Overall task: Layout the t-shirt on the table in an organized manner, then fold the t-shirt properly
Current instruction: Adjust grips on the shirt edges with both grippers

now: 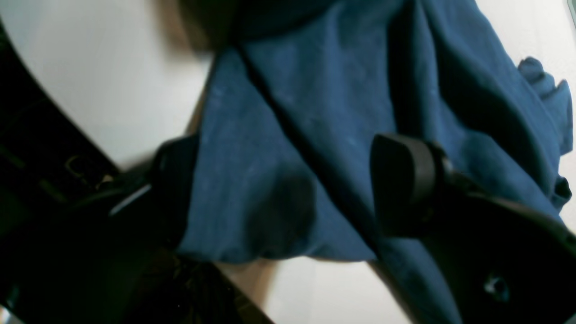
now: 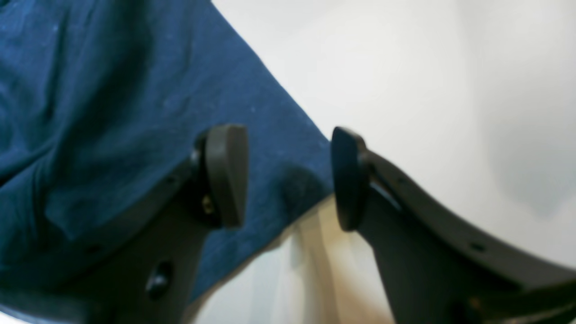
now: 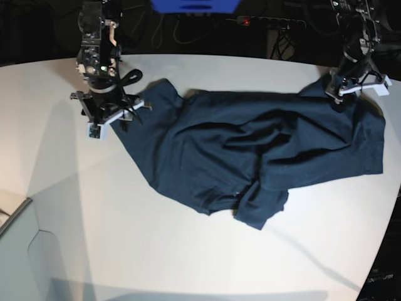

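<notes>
I see the shirt (image 3: 250, 157) spread rumpled across the table (image 3: 156, 251), stretched between my two arms; its near edge is bunched into a fold; my right gripper (image 2: 288, 175) has its jaws apart over a corner of the cloth, gripping nothing; my left gripper (image 1: 274, 180) is spread wide above the shirt's other end, cloth lying between the fingers (image 1: 400, 180), not pinched.

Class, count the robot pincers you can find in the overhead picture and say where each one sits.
2. The right pincer is at the t-shirt's left edge; the left pincer is at its far right corner.
</notes>
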You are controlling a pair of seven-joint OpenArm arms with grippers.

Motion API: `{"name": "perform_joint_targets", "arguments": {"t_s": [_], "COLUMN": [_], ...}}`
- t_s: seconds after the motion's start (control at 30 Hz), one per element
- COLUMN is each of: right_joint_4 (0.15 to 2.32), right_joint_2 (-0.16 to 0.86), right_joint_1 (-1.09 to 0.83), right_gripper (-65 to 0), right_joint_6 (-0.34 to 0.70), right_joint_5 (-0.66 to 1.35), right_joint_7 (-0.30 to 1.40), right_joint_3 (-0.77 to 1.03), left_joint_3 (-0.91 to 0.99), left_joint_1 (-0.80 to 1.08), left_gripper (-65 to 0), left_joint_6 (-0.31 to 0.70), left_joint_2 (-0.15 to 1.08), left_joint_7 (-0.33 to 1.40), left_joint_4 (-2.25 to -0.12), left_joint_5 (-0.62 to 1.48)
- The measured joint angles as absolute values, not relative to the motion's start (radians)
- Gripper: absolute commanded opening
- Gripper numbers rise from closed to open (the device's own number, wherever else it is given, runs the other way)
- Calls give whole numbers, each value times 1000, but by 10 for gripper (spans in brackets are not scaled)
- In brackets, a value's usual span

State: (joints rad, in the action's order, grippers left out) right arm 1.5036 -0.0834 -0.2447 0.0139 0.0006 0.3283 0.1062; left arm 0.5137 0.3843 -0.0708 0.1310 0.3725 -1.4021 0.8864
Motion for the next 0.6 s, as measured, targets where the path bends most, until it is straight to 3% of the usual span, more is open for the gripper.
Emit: {"name": "perform_joint_targets", "arguments": {"t_s": [0.07,0.27,0.6], "right_joint_4": [1504,1504,1503], "right_joint_2": [-83,-83,-54], "right_joint_1": [-245,-245,-207], "right_gripper": [-352,-351,-347], "right_joint_6": [14,14,13], "right_joint_5": [1,1,1], "right_joint_7": [329,328,328], "right_joint_3": [106,109,103], "left_joint_3": [497,490,486], "left_joint_1": [385,408,489], "left_gripper": [-240,-636,-650], "left_joint_6": [-71,-72,-78], "left_joint_2": [141,140,152], "left_joint_7": [379,414,423], "left_joint_4": [-1402,-1401,-1481], "left_joint_5": [886,887,887]}}
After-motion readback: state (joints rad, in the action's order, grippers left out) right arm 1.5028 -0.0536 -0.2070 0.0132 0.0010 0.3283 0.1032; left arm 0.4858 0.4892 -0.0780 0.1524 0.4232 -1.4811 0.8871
